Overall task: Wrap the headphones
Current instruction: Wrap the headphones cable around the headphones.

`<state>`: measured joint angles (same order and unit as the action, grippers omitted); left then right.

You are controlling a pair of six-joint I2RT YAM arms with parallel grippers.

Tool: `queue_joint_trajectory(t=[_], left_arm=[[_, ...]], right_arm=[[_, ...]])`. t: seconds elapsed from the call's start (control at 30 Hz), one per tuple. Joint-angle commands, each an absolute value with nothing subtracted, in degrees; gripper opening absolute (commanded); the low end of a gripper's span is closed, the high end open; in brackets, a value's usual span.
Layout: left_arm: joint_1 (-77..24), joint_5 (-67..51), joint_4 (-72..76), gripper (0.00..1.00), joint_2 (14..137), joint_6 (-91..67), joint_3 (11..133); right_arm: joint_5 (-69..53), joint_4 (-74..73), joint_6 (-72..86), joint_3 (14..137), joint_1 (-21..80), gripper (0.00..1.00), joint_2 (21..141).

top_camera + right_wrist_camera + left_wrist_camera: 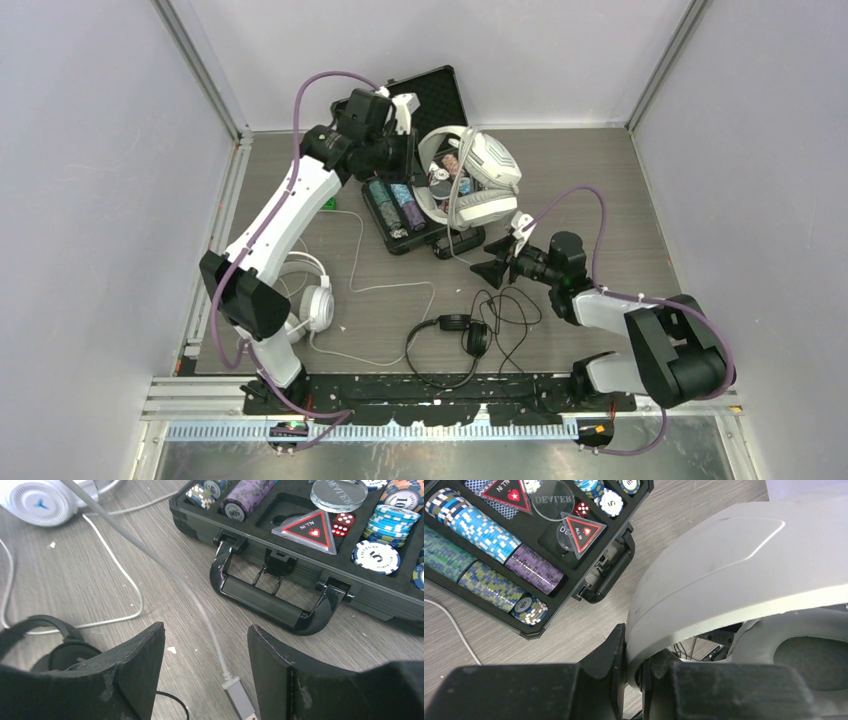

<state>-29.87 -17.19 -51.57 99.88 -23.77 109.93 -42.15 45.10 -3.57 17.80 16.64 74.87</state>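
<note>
My left gripper (634, 650) is shut on the headband of the bulky white-grey headphones (724, 565), holding them (470, 175) up over the open chip case. Their grey cable (165, 567) hangs down and ends in a USB plug (240, 697) above the table. The plug hangs between the fingers of my open right gripper (205, 629) (500, 262), which hovers just in front of the case and touches nothing. The slim black headphones (455, 335) lie near the front edge with a tangled cord. At the left, under my left arm, lie the white round-cup headphones (312, 298).
A black poker-chip case (405, 215) stands open at the back centre, with chip rows and cards (479, 530) in it, and its handle (272, 602) faces my right gripper. A thin white cord (355, 250) trails across the table. Grey walls close in three sides.
</note>
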Motion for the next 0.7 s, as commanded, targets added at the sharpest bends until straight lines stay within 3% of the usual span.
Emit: queue_joint_trajectory(t=[0.0, 0.2, 0.53, 0.6, 0.67], left_arm=[[-29.6, -21.3, -49.5, 0.00, 99.0, -26.1, 114.5], [-29.5, -21.5, -49.6, 0.00, 99.5, -26.2, 115.2], [-29.5, -21.9, -50.8, 0.00, 100.2, -26.1, 117.0], [-29.5, -22.1, -50.8, 0.00, 100.2, -26.2, 117.2], [-29.5, -22.1, -51.0, 0.00, 100.2, -26.2, 117.3]], right_arm=[[-37.4, 46.2, -12.2, 19.8, 19.2, 0.66, 77.4], [-32.8, 42.3, -16.1, 22.0, 22.8, 0.66, 80.9], [-26.4, 52.3, -15.2, 20.7, 24.5, 0.64, 88.8], [-25.8, 53.0, -14.8, 20.8, 24.4, 0.58, 89.4], [-25.3, 54.0, -14.5, 20.3, 24.5, 0.37, 89.5]])
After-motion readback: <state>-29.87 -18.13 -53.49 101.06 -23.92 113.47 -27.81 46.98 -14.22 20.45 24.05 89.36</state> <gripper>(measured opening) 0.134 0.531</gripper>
